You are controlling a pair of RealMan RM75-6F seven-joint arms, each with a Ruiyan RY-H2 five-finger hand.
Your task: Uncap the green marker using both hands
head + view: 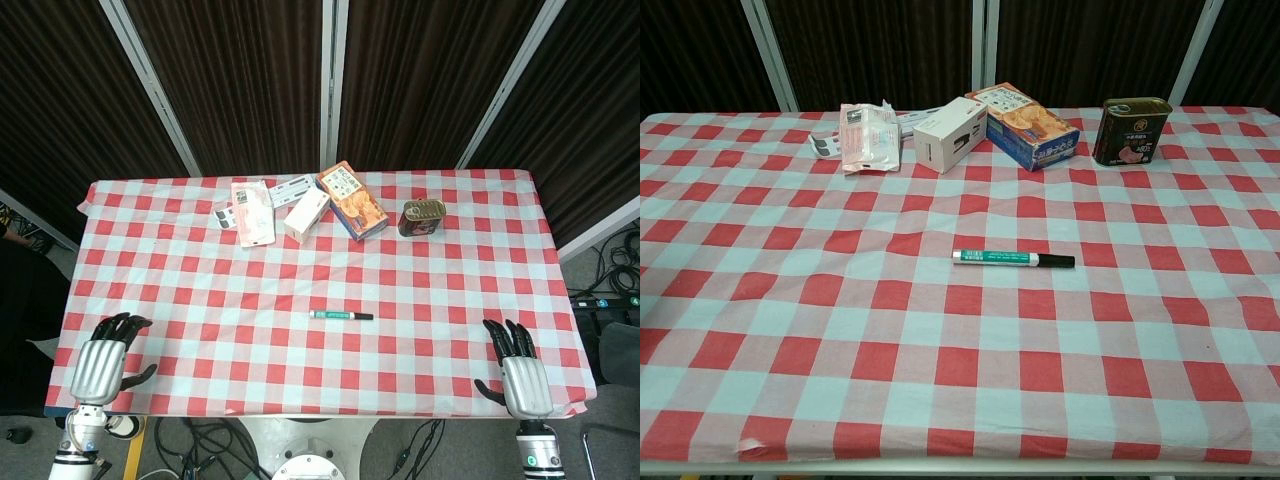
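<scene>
Silver-backed and dark-fingered, the left hand (103, 358) hovers over the near left edge of the table (200, 330) with its fingers spread and nothing in them; the right hand (518, 368) hovers over the near right edge in the same way, fingers fanned apart and empty. Both are well apart from the green marker (341, 315), which lies flat on the red-and-white checked cloth between them, roughly mid-table, its black cap (1057, 261) pointing toward the robot's right. It looks light, stiff and smooth, so it would likely roll or slip under a loose touch; a sensible hold would be the left hand pinching the green barrel (995, 258) and the right taking the cap, pulling straight apart. Beyond it, along the far edge, stand a pink packet (868, 137), a white box (950, 133), a biscuit box (1025, 125) and a tin can (1131, 130).
</scene>
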